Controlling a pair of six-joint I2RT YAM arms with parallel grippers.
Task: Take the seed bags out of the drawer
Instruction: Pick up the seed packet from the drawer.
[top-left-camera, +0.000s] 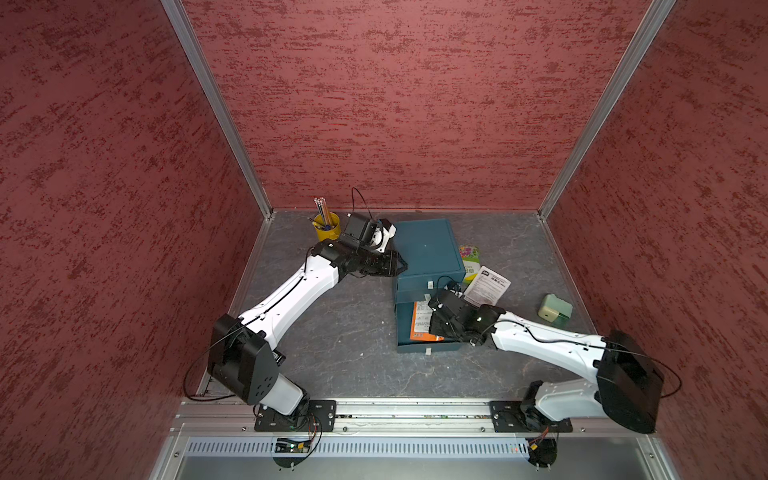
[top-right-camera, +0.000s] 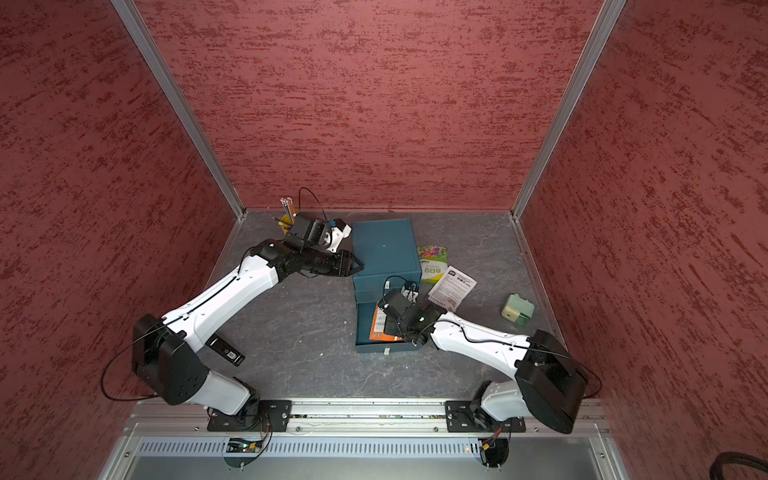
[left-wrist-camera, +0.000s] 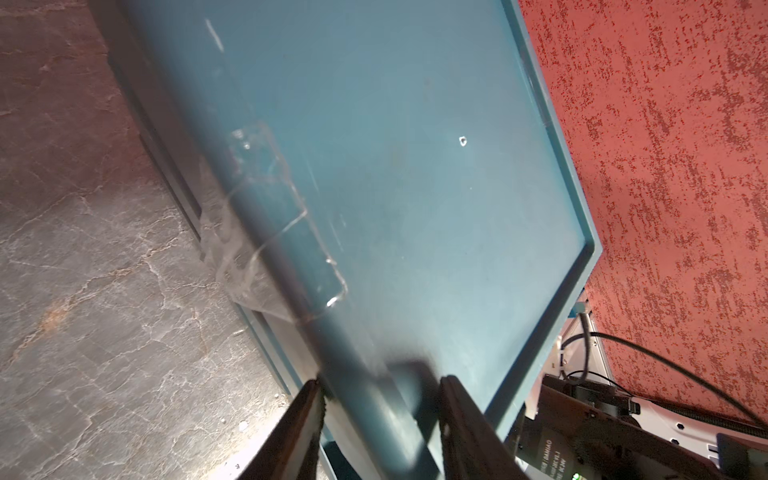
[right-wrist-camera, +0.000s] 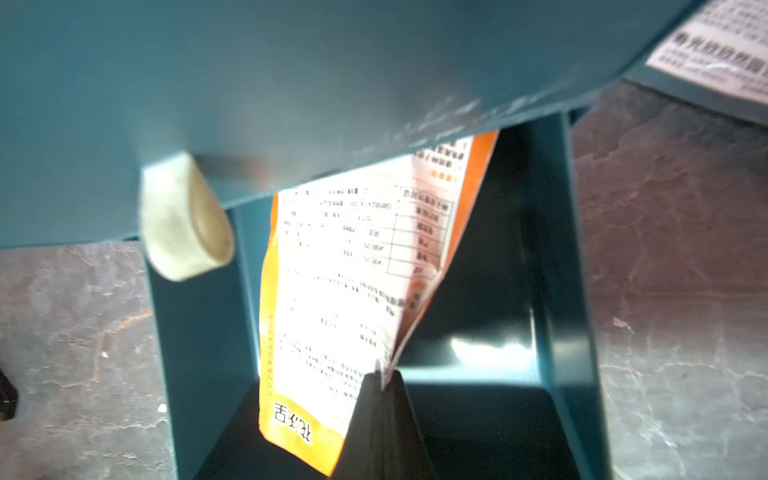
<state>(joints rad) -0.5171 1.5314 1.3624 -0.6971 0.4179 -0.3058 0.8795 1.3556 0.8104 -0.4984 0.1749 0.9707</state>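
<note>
Right pincer (right-wrist-camera: 380, 374) clenches an edge of the orange-edged bag (right-wrist-camera: 345, 282), which reaches ahead of it into the open drawer (right-wrist-camera: 552, 249). Beyond that pincer I see the flowered bag (top-right-camera: 432, 257) and white bag (top-right-camera: 453, 286) lying outside, beside the box (top-right-camera: 384, 249). Left pincer (left-wrist-camera: 380, 380) clasps the box's top edge.

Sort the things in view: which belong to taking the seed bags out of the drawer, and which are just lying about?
Job: orange-edged bag, white bag, green flower bag, drawer, blue cabinet.
Lying about: yellow pencil cup, pale green block.
</note>
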